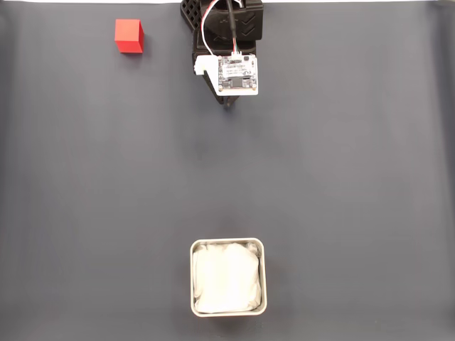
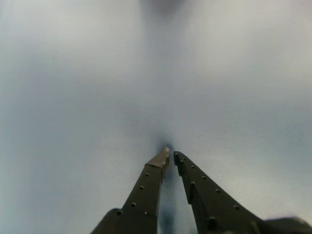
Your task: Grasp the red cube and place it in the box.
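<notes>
1. In the wrist view the gripper (image 2: 170,154) comes up from the bottom edge as two dark fingers (image 2: 146,187) dotted with small holes; their tips nearly meet, with just a thin slit between them, and nothing is held.
2. The tips sit low over the mat (image 2: 73,97), which looks pale blue-grey and blurred in this view, with a soft shadow just under and ahead of them.
3. In the fixed view the gripper (image 1: 229,105) shows as a dark point poking out below a white circuit board (image 1: 237,74) at the top centre of the picture.
4. The black arm (image 1: 242,21) rises behind the board to the top edge, with red, white and black wires (image 1: 217,21) running down to the board.
5. The cube (image 1: 129,36) sits on the dark grey mat (image 1: 341,177) near the top left of the fixed view, well apart from the gripper and to its left.
6. The box (image 1: 228,244) stands at the bottom centre of the fixed view, well apart from the arm and roughly in line below it.
7. Its pale rim frames a crumpled white lining (image 1: 226,278).
8. The cube and the box are far apart, at opposite ends of the mat.
</notes>
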{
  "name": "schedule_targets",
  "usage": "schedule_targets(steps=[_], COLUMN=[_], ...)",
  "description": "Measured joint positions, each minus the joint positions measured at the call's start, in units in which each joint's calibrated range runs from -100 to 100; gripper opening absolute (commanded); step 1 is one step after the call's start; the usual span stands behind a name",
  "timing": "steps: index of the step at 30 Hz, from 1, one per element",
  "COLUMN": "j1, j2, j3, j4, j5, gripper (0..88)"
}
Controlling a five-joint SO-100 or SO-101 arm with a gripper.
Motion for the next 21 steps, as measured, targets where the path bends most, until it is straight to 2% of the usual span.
schedule_targets(steps=[21], j1=[1.26], j2=[0.0], j3=[0.0], j4=[0.16], j5=[0.59], gripper=[0.2])
